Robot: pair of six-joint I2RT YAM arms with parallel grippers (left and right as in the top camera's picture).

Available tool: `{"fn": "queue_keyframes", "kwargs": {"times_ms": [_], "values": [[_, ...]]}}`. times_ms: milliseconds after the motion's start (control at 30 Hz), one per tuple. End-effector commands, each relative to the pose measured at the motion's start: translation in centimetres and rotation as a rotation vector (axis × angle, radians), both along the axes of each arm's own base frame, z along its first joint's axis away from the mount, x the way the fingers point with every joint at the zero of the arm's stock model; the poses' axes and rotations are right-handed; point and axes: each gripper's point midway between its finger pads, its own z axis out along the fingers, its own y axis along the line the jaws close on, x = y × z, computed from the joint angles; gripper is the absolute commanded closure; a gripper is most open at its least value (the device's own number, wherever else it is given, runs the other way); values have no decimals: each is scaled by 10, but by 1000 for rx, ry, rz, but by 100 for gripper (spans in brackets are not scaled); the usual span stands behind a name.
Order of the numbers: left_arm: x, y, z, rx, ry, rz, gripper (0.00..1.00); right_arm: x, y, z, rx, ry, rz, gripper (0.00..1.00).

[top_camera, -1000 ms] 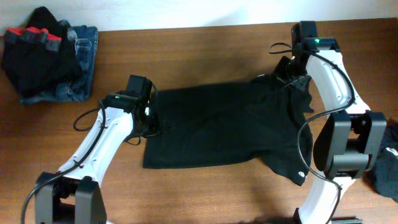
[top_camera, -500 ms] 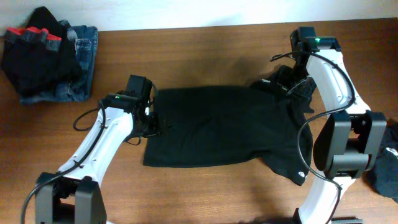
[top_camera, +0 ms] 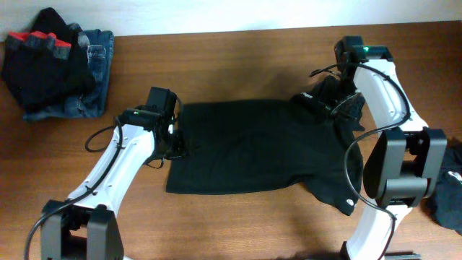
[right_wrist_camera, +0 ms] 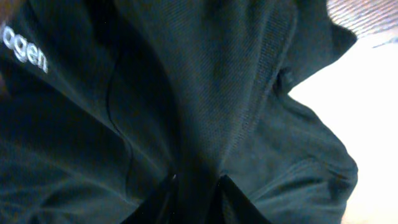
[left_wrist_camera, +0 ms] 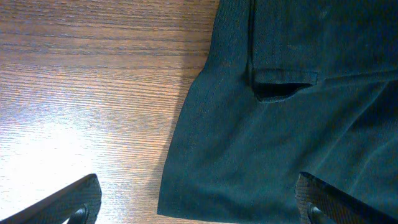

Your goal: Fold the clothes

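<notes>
A black top (top_camera: 253, 144) lies spread flat across the middle of the table. My left gripper (top_camera: 175, 137) hovers open over its left hem. In the left wrist view the hem corner (left_wrist_camera: 205, 186) sits between my wide-spread left gripper (left_wrist_camera: 199, 193) fingers, untouched. My right gripper (top_camera: 328, 95) is at the top's far right corner, where the sleeve is bunched up. In the right wrist view a raised fold of the black top (right_wrist_camera: 205, 93) runs between the narrowly parted fingers (right_wrist_camera: 158, 202) of my right gripper (right_wrist_camera: 198, 190). White lettering (right_wrist_camera: 25, 56) shows on the cloth.
A pile of other clothes (top_camera: 54, 61), black with red trim and blue denim, lies at the far left corner. Another dark garment (top_camera: 449, 191) sits at the right edge. The table's far edge meets a white wall.
My right gripper has moved toward the near edge, dragging the sleeve in over the top, and its fingers have parted slightly. The left arm has not moved.
</notes>
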Motion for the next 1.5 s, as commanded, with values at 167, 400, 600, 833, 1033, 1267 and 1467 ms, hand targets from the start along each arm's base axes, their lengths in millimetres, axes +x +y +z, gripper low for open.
{"fn": "queue_keyframes", "kwargs": {"times_ms": [167,400,600,833,1033,1267,1467], "values": [[5,-1,8,-13,-23,7,1,-8,18,-8,-2,36,56,62],[6,-1,8,-15,-27,7,1,-5,14,-8,-47,24,64,32],[13,-30,12,-137,-64,-160,1,4,15,-9,-45,-14,63,17],[25,-69,21,-216,-159,-319,1,8,15,-9,-43,-28,63,15],[45,-79,14,-212,-221,-349,2,7,15,-9,-43,-27,64,14],[65,-87,-24,-200,-228,-439,3,4,15,-12,-43,-17,64,14],[69,-92,-47,-211,-205,-456,7,4,15,-12,-43,-14,67,14]]}}
